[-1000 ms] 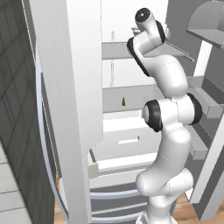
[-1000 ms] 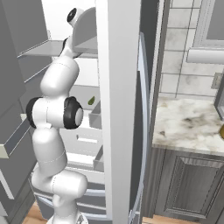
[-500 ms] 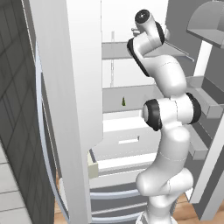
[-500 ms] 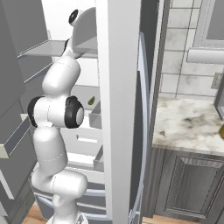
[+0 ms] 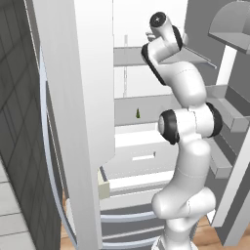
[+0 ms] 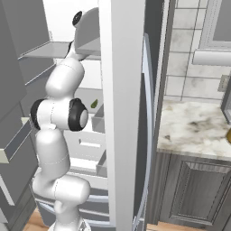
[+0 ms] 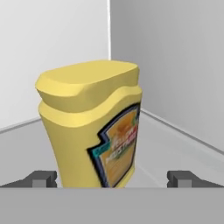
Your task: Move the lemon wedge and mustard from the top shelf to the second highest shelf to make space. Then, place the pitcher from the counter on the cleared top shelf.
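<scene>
Up close in the hand view, the mustard (image 7: 94,127) stands upright on the top shelf (image 7: 175,144), its yellow cap uppermost and its red-and-green label turned toward the lower right. Behind it the white back wall of the fridge meets the grey side wall in a corner. The tool (image 7: 112,178) is spread wide: its two dark fingertips (image 7: 41,178) rise one on each side of the bottle's base, and neither one touches the bottle. The bottle sits between them, nearer the left tip than the right.

From the left base view, the white arm climbs from the lower right and bends into the open fridge, its wrist at the level of the top shelf (image 5: 128,56). The lemon wedge (image 5: 138,114) stands as a tiny dark green point on the second highest shelf (image 5: 146,108), well below the wrist. A white drawer (image 5: 141,157) with a slot handle lies under that shelf.

From the right base view, the lemon wedge (image 6: 94,104) shows as a small green speck beside the arm's dark elbow joint. The fridge door's white edge stands in the middle, and to its right the desk (image 6: 189,131), pale marbled stone with dark veins, tops a dark grey panelled cabinet front (image 6: 198,191).
</scene>
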Controlling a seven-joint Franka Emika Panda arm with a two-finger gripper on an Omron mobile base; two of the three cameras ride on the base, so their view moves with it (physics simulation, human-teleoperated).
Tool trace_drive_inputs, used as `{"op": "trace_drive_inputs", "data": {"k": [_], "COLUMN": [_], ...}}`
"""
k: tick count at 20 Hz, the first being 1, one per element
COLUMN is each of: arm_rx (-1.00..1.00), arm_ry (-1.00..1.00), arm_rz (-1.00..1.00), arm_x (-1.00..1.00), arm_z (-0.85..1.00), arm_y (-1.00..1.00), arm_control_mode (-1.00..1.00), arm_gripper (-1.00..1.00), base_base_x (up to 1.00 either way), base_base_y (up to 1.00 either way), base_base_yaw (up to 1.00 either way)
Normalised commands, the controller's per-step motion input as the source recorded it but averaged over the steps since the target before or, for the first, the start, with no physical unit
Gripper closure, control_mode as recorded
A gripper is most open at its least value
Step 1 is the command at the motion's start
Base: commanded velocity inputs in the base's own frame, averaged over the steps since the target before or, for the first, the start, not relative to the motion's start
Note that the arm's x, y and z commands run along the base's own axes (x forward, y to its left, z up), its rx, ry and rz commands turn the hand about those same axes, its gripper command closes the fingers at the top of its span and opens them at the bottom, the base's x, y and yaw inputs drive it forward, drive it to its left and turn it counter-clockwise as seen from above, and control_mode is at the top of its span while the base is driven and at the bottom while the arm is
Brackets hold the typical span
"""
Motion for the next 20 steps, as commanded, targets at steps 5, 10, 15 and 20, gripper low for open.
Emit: {"op": "trace_drive_inputs", "data": {"k": [5, 10, 15, 20], "arm_rx": [0.0, 0.0, 0.0, 0.0], "arm_ry": [0.0, 0.0, 0.0, 0.0], "arm_rz": [0.0, 0.0, 0.0, 0.0], "arm_x": [0.16, 0.17, 0.15, 0.13], "arm_z": [-0.01, 0.0, 0.0, -0.01], "arm_y": [0.0, 0.0, 0.0, -0.02], "arm_control_mode": [-1.0, -1.0, -1.0, -1.0], "arm_gripper": [-1.0, -1.0, -1.0, 1.0], "base_base_x": [0.0, 0.0, 0.0, 0.0], "base_base_y": [0.0, 0.0, 0.0, 0.0], "base_base_yaw": [0.0, 0.0, 0.0, 0.0]}}
